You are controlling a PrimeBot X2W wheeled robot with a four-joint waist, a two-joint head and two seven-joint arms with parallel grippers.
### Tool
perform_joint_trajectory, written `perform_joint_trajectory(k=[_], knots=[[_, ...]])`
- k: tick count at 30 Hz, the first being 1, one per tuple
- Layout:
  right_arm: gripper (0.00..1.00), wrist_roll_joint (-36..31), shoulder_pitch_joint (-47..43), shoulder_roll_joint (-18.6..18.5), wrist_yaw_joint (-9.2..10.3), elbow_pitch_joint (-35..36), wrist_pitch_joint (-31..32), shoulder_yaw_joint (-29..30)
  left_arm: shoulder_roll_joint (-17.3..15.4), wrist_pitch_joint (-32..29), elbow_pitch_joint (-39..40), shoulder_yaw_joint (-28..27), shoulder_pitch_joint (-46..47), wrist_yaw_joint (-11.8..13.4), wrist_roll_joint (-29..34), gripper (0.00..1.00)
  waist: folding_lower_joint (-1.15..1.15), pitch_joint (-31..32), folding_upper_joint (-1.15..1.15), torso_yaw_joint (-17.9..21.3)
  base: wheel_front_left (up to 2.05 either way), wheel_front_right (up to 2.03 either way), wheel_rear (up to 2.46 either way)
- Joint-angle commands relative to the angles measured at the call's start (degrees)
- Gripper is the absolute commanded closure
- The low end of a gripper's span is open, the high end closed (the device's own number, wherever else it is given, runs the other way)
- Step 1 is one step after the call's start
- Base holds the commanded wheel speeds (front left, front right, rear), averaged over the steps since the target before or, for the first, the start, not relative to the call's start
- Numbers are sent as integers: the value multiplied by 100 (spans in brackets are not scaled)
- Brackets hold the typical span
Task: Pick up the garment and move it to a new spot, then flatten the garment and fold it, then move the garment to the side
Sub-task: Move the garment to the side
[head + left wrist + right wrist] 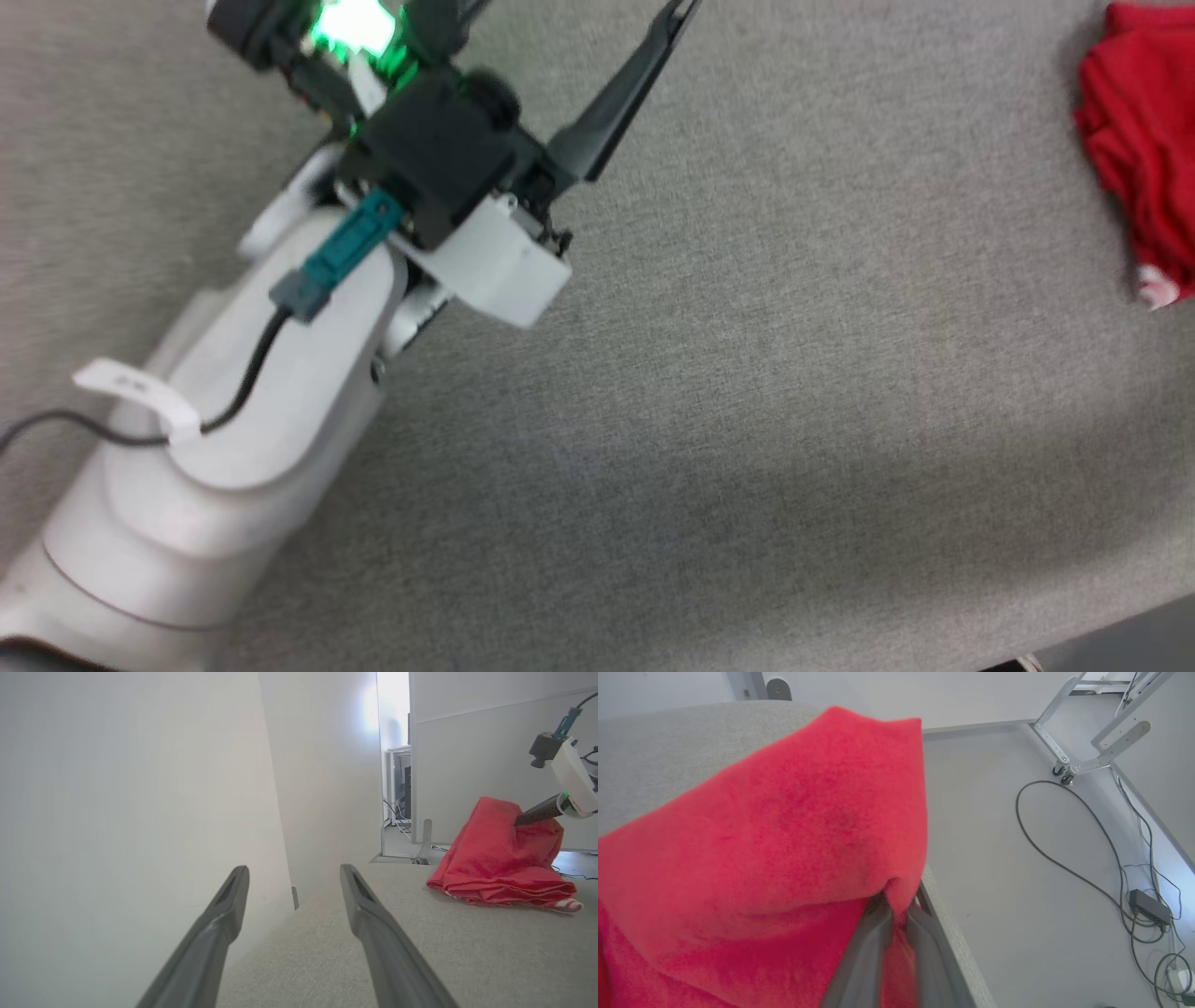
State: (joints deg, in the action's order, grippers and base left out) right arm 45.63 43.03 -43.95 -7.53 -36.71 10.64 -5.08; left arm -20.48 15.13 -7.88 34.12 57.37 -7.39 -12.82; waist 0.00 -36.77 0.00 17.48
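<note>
L arm [233, 467]: white shell | blk cable [250, 373] | teal plug [350, 245] | green LED [355, 28] | jaws dk grey, long

The grey fabric-covered table [747, 420] carries 1 thing: the red garment [1139, 159], bunched in a heap out at 2 o'clock in the head view, close to the table's edge, with its red-and-white striped trim [1158, 291] resting on the cloth top.

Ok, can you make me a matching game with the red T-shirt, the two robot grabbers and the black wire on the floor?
1 red cotton T-shirt
2 dark-fingered left gripper
3 dark-fingered right gripper
4 thin black cable

A shut on red cloth
B lying on the pale floor
C open, holding nothing
D heaped on the grey fabric tabletop

Pairs: 1-D, 2-C, 3-A, 4-B
</note>
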Motion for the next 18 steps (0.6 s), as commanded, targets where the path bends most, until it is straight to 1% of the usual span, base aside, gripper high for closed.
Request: perform_joint_trajectory(k=[1, 5, 9, 11, 13, 18], knots=[[100, -82, 244, 82, 9, -154, -133, -64, -64, -2, -63, 57, 139, -13, -38, 0, 0, -366, 0, 238, 0, 0, 0], [100, -385, 833, 185, 10, -901, -503, -367, -112, -2, -166, 275, 462, -13, -97, 0, 0, -469, 0, 261, 0, 0, 0], [100, -738, 1298, 227, 10, -1708, -957, -488, -166, -2, -215, 386, 621, -13, -138, 0, 0, -500, 0, 208, 0, 0, 0], [100, -802, 1460, 369, 10, -2058, -1143, -513, -186, -2, -217, 403, 649, -13, -155, 0, 0, -483, 0, 174, 0, 0, 0], [100, -800, 1567, 486, 10, -2311, -1260, -574, -220, -2, -232, 387, 622, -13, -178, 0, 0, -457, 0, 155, 0, 0, 0], [100, -811, 1719, 563, 10, -2775, -1601, -712, -272, -2, -234, 373, 494, -13, -183, 0, 0, -408, 0, 141, 0, 0, 0]])
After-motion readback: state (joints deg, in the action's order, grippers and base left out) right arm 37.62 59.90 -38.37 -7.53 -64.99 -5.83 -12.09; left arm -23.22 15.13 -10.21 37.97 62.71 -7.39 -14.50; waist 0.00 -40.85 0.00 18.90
